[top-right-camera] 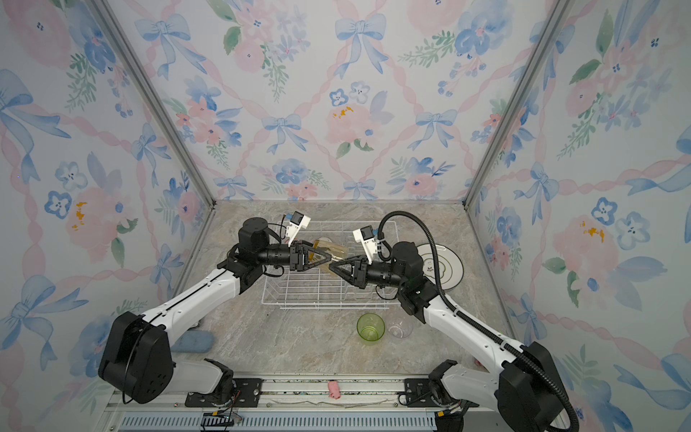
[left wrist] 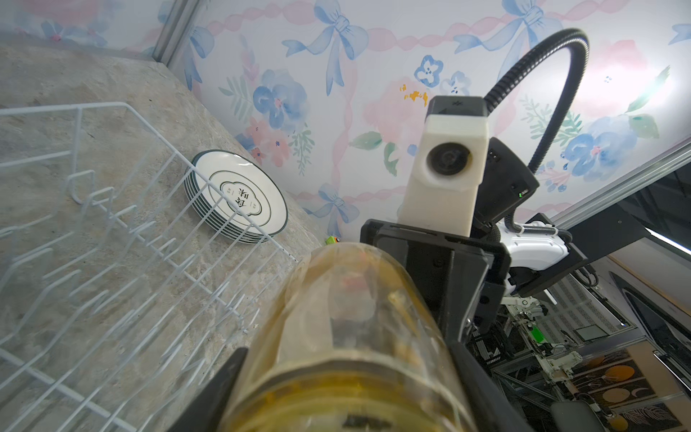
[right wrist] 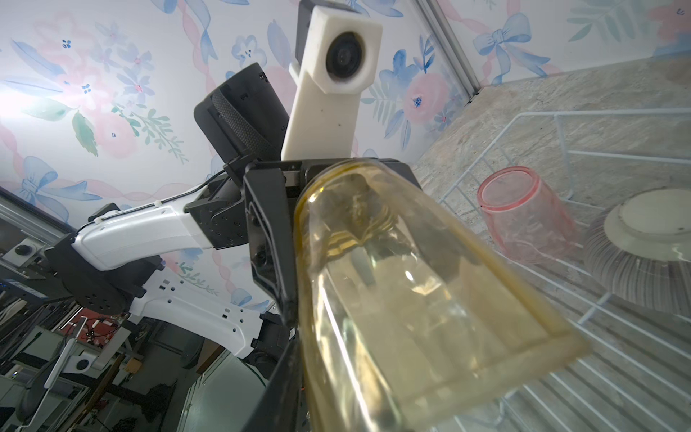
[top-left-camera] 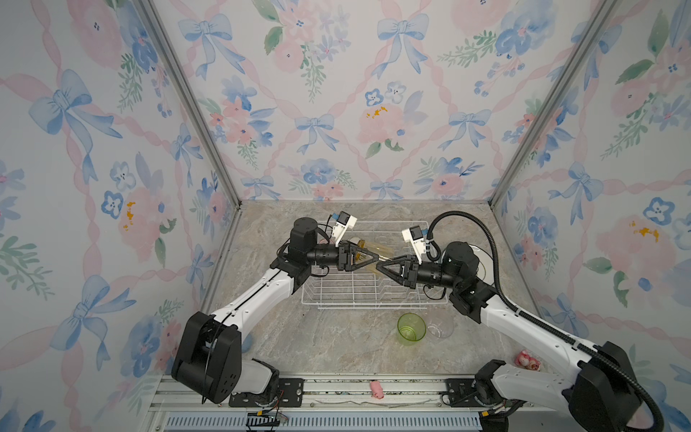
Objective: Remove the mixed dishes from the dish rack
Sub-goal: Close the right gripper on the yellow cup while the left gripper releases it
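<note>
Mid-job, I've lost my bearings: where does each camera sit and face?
Top views: high at the front, looking down on the dish rack; left arm and right arm show.
Left wrist: looks along the yellow tumbler toward the stacked plates; right arm shows.
Right wrist: looks along that tumbler toward the pink tumbler; left arm shows.
Both wrist views share the yellow tumbler.

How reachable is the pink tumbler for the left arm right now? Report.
Likely not yet. The left gripper is full: it grips the yellow tumbler, with the right gripper at its other end. The pink tumbler lies uncovered in the dish rack.
</note>
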Robot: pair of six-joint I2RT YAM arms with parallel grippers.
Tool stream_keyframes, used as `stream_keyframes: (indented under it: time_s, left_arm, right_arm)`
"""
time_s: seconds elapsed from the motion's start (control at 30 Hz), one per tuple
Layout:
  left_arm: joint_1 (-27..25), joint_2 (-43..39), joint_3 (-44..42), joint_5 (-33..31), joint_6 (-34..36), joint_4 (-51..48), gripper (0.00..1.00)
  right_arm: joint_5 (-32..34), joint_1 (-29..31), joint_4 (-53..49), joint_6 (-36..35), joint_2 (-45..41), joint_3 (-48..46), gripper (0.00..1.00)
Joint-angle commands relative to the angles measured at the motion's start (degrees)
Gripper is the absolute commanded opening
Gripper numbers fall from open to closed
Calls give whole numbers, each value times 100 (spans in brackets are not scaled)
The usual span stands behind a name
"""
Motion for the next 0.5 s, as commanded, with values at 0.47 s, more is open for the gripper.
stream_keyframes:
  time_s: [0.47]
  left_arm:
    - [-108, -82, 14, 94, -131, 502, 87]
  right_arm:
    - [7, 30, -204, -154, 70, 396, 0]
